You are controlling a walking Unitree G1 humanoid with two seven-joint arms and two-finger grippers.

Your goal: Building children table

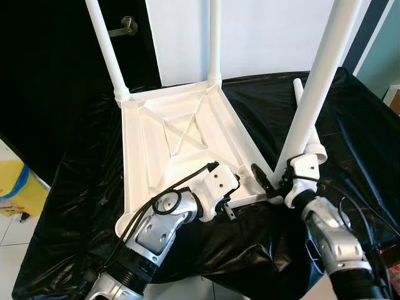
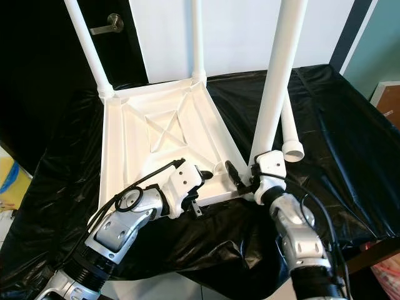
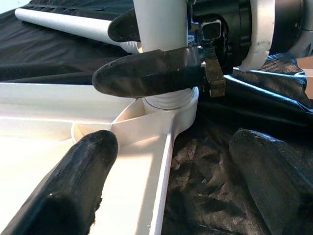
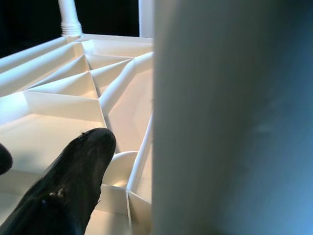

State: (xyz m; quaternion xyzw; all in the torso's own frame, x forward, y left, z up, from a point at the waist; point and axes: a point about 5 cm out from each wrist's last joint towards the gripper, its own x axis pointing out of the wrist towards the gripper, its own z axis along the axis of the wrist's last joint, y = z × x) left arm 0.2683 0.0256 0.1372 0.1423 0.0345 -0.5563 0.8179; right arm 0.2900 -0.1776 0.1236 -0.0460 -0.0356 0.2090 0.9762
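Right gripper [image 3: 156, 54] is open around a white leg [image 1: 319, 75] standing in the near corner socket of the upturned tabletop [image 1: 181, 134]; left gripper [image 3: 166, 186] hovers apart beside that corner. Tabletop lies on black sheeting [image 1: 350, 119], a spare leg [image 2: 289, 128] beside it. Behind are a white wall [image 1: 269, 31] and a dark door [image 1: 56, 56] with a handle [image 1: 125, 26].

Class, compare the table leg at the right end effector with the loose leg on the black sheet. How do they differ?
The first leg stands upright in the tabletop corner socket, between the right end effector's open fingers; the loose leg lies flat on the black sheet, untouched. Both are white tubes.
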